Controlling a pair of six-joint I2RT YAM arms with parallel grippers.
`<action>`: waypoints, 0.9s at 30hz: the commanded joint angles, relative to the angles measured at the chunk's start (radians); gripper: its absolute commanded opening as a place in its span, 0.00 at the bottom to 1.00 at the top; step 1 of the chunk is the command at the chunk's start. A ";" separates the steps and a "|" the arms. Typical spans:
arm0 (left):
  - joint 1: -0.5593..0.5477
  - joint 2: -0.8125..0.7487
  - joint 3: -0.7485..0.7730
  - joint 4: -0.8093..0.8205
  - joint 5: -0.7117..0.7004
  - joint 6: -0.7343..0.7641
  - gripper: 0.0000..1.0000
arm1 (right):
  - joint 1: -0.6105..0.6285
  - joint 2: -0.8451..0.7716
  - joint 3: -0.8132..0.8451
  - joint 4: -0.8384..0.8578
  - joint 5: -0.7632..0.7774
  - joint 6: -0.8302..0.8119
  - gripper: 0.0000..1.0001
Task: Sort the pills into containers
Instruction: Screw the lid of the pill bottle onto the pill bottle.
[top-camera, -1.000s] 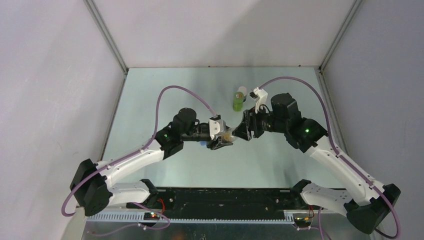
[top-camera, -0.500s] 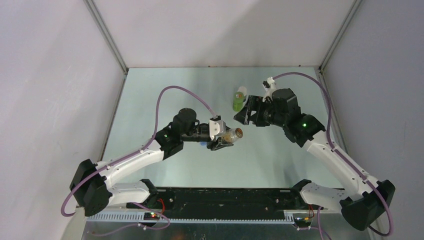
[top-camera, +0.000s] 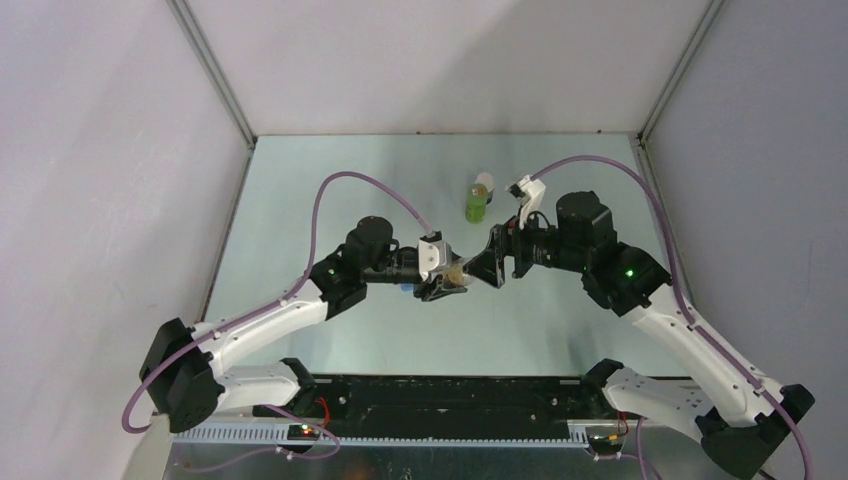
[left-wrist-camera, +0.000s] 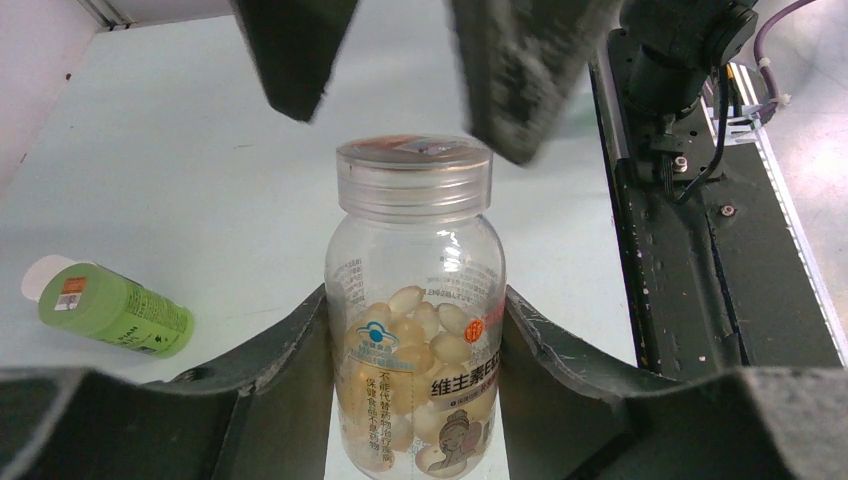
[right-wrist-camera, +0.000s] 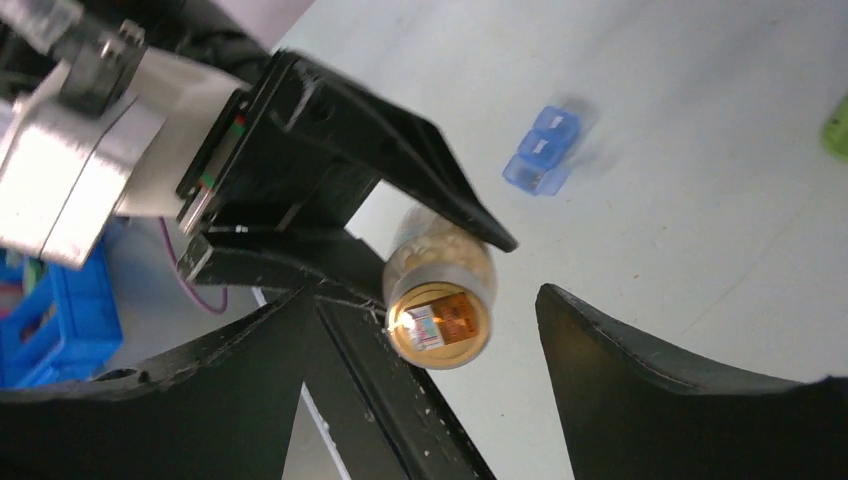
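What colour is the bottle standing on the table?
Green bottle with a green cap; clearest in the left wrist view.

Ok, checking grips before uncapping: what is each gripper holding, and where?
Left gripper clamps the pill bottle by its body, below the cap. Right gripper holds nothing; open, facing the cap.

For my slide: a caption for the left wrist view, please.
Left fingers grip a capped pill bottle, open right fingers near its cap, green bottle standing nearby.
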 joint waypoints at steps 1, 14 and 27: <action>-0.003 -0.013 0.059 0.040 0.032 0.000 0.00 | 0.033 0.013 0.010 -0.027 -0.032 -0.136 0.82; -0.004 -0.015 0.054 0.051 0.039 -0.006 0.00 | 0.037 0.064 0.023 -0.033 0.021 -0.095 0.48; -0.004 -0.011 0.042 0.055 -0.109 -0.025 0.00 | 0.104 0.110 0.015 0.030 0.391 0.617 0.00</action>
